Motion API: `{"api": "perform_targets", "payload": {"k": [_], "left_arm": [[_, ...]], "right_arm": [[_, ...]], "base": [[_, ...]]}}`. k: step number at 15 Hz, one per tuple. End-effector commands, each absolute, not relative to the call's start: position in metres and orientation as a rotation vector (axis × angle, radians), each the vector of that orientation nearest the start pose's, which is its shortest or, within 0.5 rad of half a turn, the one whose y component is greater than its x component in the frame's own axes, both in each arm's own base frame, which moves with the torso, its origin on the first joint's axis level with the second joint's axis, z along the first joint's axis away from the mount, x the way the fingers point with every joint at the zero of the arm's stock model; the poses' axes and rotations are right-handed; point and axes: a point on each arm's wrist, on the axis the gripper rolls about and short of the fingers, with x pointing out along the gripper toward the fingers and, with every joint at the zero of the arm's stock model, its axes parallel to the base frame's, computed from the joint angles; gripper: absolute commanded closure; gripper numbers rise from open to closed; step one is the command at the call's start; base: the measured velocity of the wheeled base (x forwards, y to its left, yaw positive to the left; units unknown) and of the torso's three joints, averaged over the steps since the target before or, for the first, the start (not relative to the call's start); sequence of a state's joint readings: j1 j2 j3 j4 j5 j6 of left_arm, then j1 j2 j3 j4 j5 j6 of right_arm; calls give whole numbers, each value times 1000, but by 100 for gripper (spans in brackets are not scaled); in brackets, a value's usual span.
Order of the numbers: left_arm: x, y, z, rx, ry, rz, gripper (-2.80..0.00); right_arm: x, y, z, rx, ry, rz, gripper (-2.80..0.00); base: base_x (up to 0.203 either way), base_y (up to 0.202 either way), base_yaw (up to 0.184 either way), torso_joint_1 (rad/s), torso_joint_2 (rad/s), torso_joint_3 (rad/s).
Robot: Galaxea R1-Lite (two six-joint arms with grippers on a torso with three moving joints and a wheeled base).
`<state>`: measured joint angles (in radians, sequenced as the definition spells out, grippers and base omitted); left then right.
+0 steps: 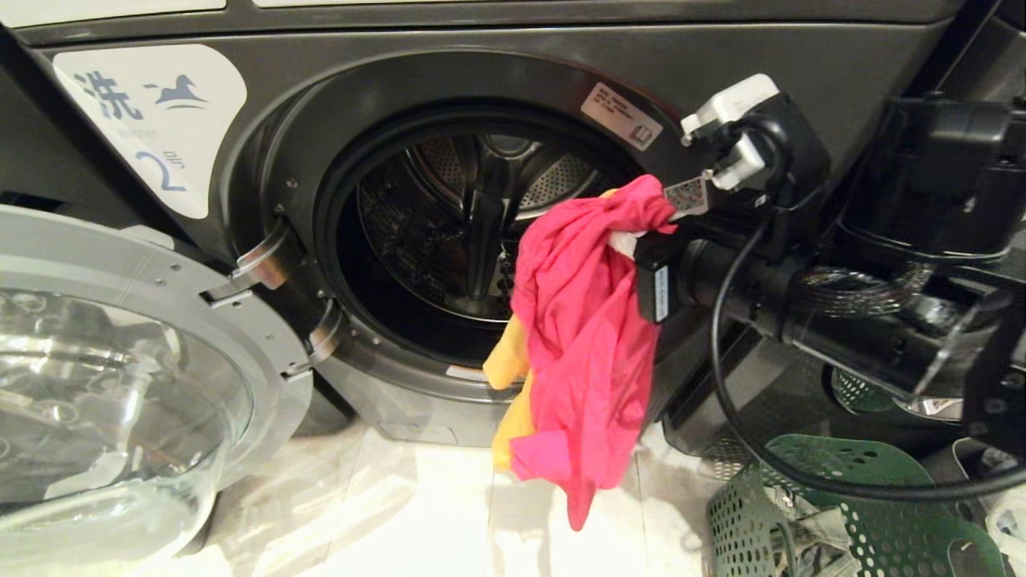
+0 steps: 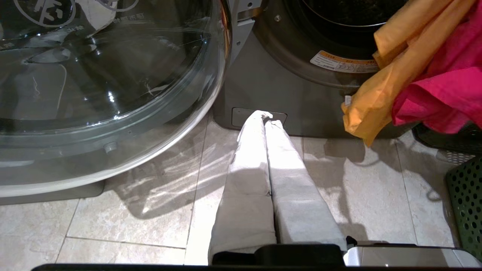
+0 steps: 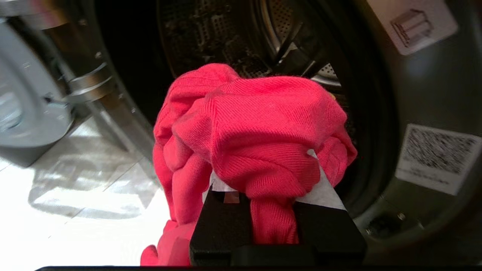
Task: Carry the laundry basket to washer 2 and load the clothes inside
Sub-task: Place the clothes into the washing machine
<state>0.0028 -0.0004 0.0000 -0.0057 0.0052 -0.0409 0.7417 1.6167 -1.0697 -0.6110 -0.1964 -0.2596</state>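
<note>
Right gripper pinching pink garment before washer 2.
Soft, light, drapes long; best bunched near top. Left gripper pressed together.

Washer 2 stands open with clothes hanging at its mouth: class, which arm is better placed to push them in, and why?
The right. Its pincer already grips the pink-red garment, with the yellow cloth hanging alongside, just before the drum opening. The left pincer is shut, empty and low over the floor.
</note>
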Motion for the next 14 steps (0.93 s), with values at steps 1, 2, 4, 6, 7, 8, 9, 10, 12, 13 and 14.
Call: {"api": "perform_targets", "payload": {"k": [1,2,4,6,7,8,9,10,12,13,14], "left_arm": [[-23,0,76,-41,-6,8,0],[-23,0,76,-41,-6,9,0],[-23,0,76,-41,-6,9,0],[-23,0,76,-41,-6,9,0],[-23,0,76,-41,-6,9,0],[-23,0,76,-41,-6,8,0],[-23,0,76,-41,-6,9,0],[-23,0,76,-41,-6,8,0],[-23,0,76,-41,-6,9,0],[-23,0,76,-41,-6,8,0],[-23,0,76,-41,-6,9,0]], "right_arm": [[244,220,262,-238,-103,529,0],[248,226,259,-235,-109,529,0],[255,236,249,-241,-112,517,0],[268,248,240,-234,-148,497,0],[274,253,238,-229,-171,491,0],[279,259,235,-237,-188,484,0],[284,263,232,-254,-199,480,0],[288,268,228,-264,-202,479,0],[295,276,221,-273,-201,483,0],[299,280,217,-276,-197,483,0],[305,285,214,-275,-201,480,0]], "base": [[0,0,0,0,0,0],[0,0,0,0,0,0],[0,0,0,0,0,0],[0,0,0,0,0,0],[0,0,0,0,0,0],[0,0,0,0,0,0],[0,0,0,0,0,0],[0,0,0,0,0,0],[0,0,0,0,0,0],[0,0,0,0,0,0],[0,0,0,0,0,0]]}}
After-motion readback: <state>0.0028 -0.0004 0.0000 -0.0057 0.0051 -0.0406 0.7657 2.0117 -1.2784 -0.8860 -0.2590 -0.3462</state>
